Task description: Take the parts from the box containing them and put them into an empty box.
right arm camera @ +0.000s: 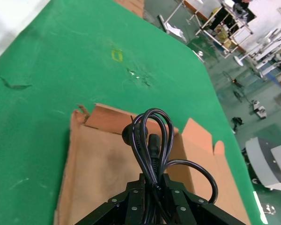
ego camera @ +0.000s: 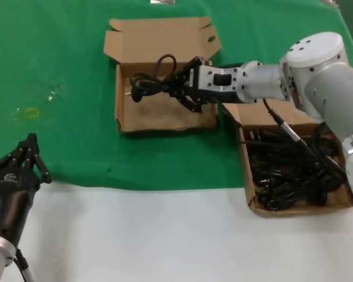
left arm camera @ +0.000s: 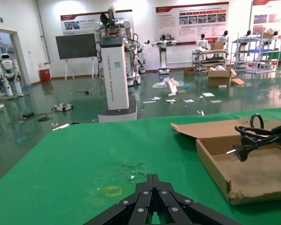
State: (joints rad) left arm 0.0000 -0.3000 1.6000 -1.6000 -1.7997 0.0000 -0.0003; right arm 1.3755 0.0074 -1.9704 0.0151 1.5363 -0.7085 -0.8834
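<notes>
My right gripper (ego camera: 177, 82) is shut on a coiled black power cord (ego camera: 150, 81) and holds it above the tray of the empty cardboard box (ego camera: 165, 120) at the middle of the green cloth. In the right wrist view the cord (right arm camera: 152, 140) loops out from between my fingers over the box floor (right arm camera: 100, 168). The box containing the other cords (ego camera: 247, 176) stands on the right, with several black cords (ego camera: 288, 170) piled in it. My left gripper (ego camera: 30, 144) is shut and empty at the near left, also in its wrist view (left arm camera: 153, 178).
The empty box's lid (ego camera: 159, 40) lies open toward the back. The green cloth (ego camera: 59, 70) covers the far table; a white surface (ego camera: 165, 235) lies along the near edge. A small yellow mark (ego camera: 30, 111) is on the cloth at left.
</notes>
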